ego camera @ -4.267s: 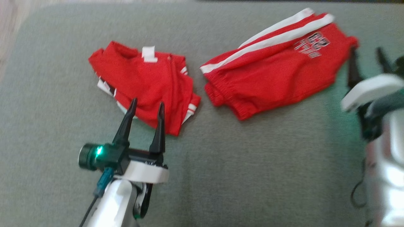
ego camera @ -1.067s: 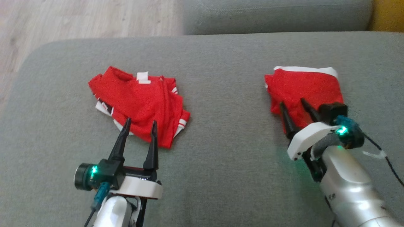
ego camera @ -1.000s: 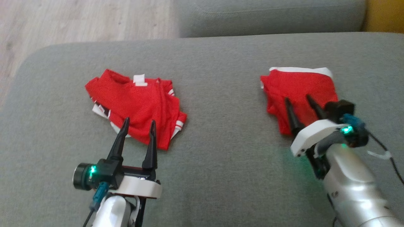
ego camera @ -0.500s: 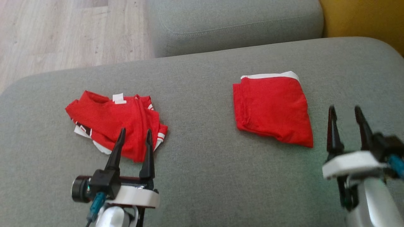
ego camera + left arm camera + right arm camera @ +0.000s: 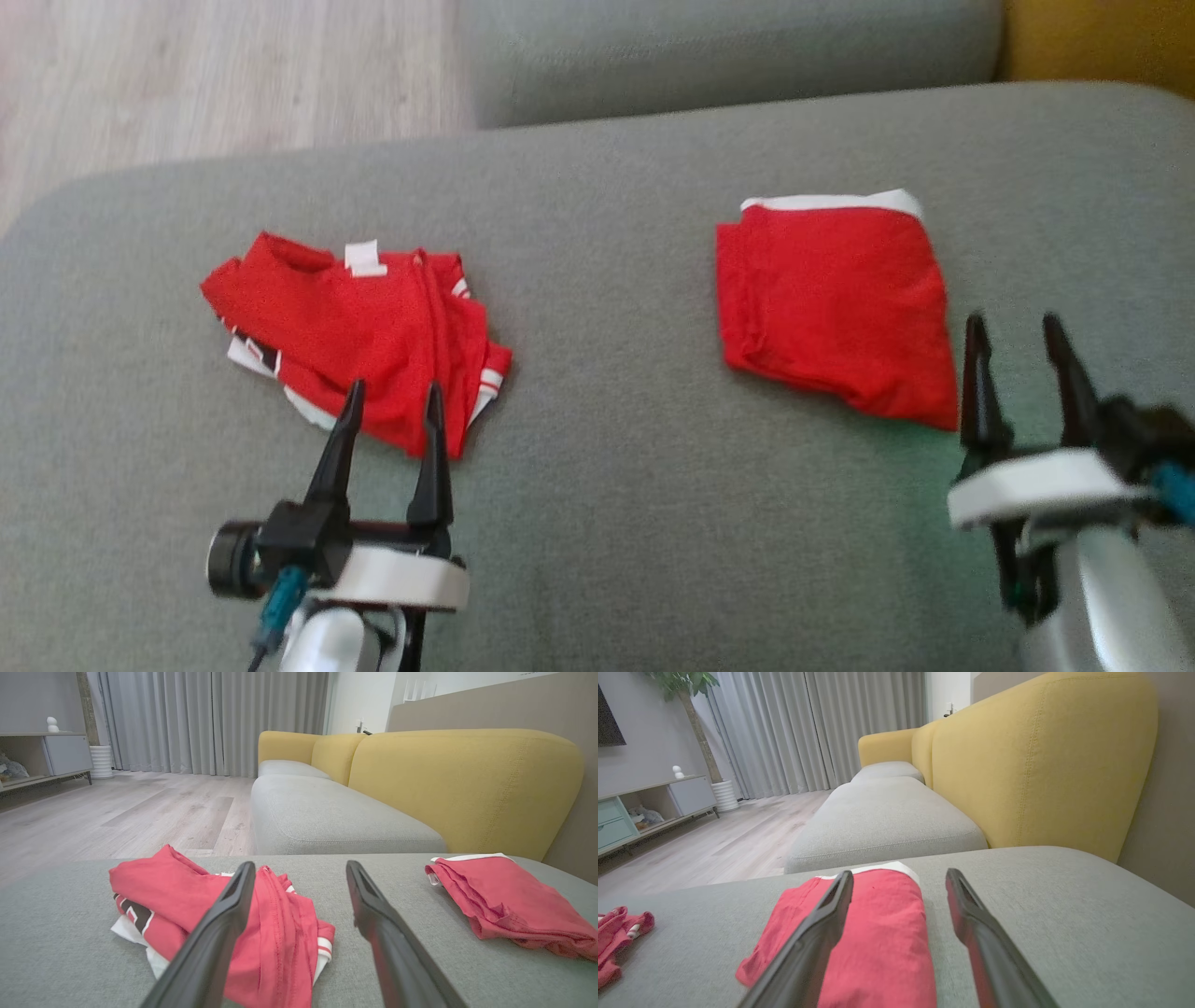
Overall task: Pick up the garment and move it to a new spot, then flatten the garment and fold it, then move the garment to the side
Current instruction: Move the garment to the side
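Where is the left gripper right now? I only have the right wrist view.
Observer: The left gripper is open and empty, pointing at the near edge of the crumpled red and white cloth garment.
Operator: Is that one folded?
Observer: No, it is bunched up, with its white label on top.
Operator: Am I over the cloth I see ahead?
Observer: In the head view, the right gripper is open beside the right edge of the folded red cloth garment with a white edge, not over its middle.
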